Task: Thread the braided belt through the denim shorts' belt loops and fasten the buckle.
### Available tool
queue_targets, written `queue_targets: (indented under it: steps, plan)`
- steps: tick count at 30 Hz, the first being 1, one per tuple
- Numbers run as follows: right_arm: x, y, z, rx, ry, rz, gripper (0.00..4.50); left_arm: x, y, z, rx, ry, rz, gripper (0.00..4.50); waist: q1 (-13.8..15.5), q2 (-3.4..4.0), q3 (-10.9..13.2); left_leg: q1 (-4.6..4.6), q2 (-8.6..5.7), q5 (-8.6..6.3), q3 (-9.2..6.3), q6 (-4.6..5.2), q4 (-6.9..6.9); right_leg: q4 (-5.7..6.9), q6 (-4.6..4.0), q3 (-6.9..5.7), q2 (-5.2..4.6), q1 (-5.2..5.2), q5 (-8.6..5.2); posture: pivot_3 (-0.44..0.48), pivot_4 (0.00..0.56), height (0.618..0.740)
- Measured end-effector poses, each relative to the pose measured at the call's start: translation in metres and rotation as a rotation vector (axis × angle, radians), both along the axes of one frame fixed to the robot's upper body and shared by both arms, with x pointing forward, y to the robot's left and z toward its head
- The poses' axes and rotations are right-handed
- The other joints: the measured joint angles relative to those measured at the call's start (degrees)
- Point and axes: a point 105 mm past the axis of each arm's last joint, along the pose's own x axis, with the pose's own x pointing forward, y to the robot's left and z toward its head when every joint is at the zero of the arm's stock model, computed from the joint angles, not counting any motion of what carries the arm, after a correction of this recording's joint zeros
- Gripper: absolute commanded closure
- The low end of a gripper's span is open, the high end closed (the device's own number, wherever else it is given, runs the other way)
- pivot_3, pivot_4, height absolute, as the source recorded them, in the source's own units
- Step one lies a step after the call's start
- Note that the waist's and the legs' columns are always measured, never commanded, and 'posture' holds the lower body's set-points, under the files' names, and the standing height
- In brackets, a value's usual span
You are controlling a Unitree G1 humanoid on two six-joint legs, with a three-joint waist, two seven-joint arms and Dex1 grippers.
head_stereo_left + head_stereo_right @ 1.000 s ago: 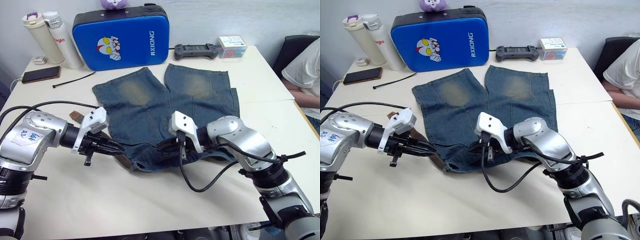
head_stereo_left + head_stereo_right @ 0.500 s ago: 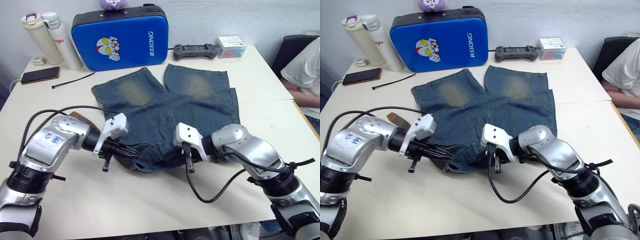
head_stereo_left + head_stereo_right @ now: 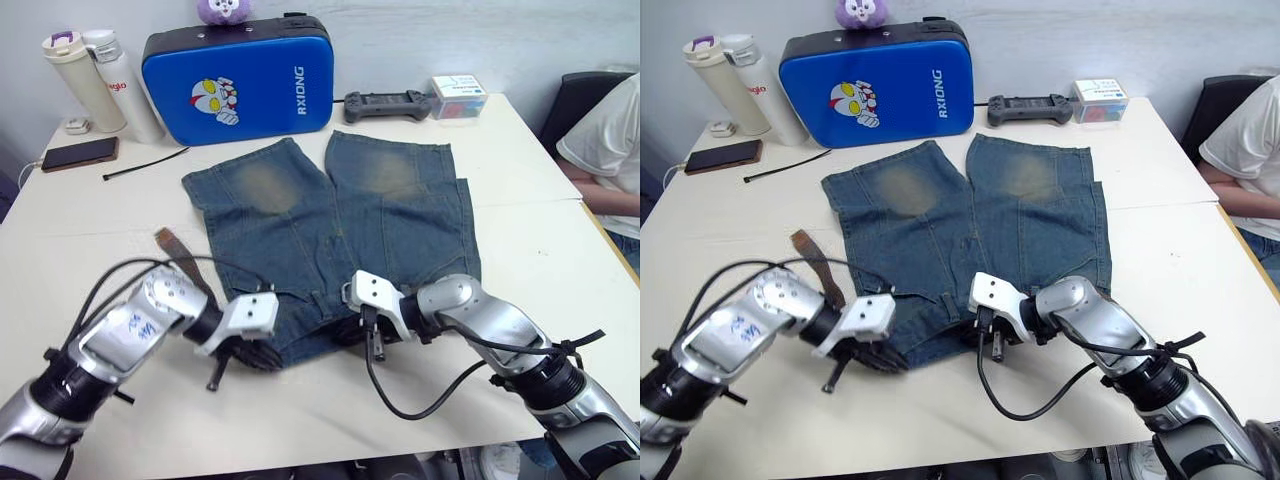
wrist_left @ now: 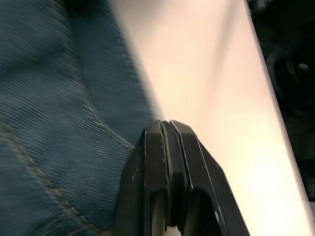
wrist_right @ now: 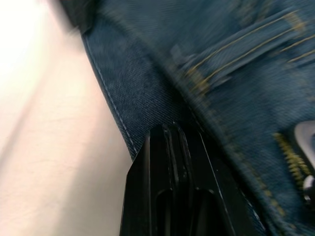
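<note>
Counter (image 3: 90, 215): pale, flat surface carrying all listed items.
Denim shorts (image 3: 330, 225): spread flat at the counter's middle, legs pointing to the far side, waistband toward the robot.
Braided belt (image 3: 180, 255): dark-brown strap lying at the shorts' left side; one end rests on the bare counter just beside the left leg; the remainder runs toward the waistband and passes under the left arm. The buckle cannot be made out.
Left end effector (image 4: 165, 128): at the waistband's left part, on the near hem; fingers pressed together, tips touching denim at the fabric edge where it meets the counter. Whether cloth is pinched between them cannot be told.
Right end effector (image 5: 170, 130): at the waistband's middle, near the fly; fingers together, tips lying on the denim edge just beside stitched seams.
Spacing: the two end effectors sit near each other along the waistband, apart.
Blue case (image 3: 240, 75): upright at the far side, behind the shorts.
Two bottles (image 3: 95, 80): upright, left of the case.
Phone (image 3: 80, 153): flat, far left.
Black cable tie (image 3: 145, 162): between phone and shorts.
Game controller (image 3: 388, 103): far side, right of the case.
Person (image 3: 605, 150): seated at the right edge.
</note>
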Motion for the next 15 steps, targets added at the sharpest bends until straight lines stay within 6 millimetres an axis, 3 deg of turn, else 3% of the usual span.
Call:
queue_targets:
  steps: [7, 11, 13, 15]
  plan:
    - [0.01, -0.005, -0.002, -0.029, -0.009, -0.038, 4.5, -0.005, 0.005, -0.013, 0.051, -0.048, 0.029, 4.44, 0.2, 0.02, 0.0, 1.66, -0.03, -0.27, -0.11, 0.39, -0.91, -0.61, -0.06, -0.04, -0.09, 1.57, -0.03, 0.0, 0.15, 0.74]
    - [0.011, -0.008, 0.0, -0.032, -0.01, -0.046, 4.5, 0.0, 0.01, -0.009, 0.039, -0.02, 0.091, 4.44, 0.2, 0.05, 0.0, 1.64, 0.0, -0.23, -0.2, 0.31, -0.98, -0.59, -0.13, -0.12, -0.06, 1.53, -0.07, 0.0, 0.15, 0.74]
    - [0.011, -0.011, 0.003, -0.032, 0.002, -0.05, 4.5, 0.012, 0.02, 0.004, -0.004, 0.022, 0.213, 4.44, 0.3, -0.03, 0.0, 1.38, -0.01, -0.22, -0.21, 0.31, -0.88, -0.46, -0.13, -0.13, -0.06, 1.26, -0.07, 0.0, 0.15, 0.74]
    - [0.006, -0.017, 0.007, -0.035, 0.038, -0.048, 4.5, 0.018, 0.026, 0.046, -0.151, 0.085, 0.29, 4.44, 0.4, -0.15, 0.1, 1.02, -0.02, -0.17, -0.22, 0.22, -0.77, -0.37, -0.12, -0.14, -0.07, 0.91, -0.07, 0.0, 0.15, 0.74]
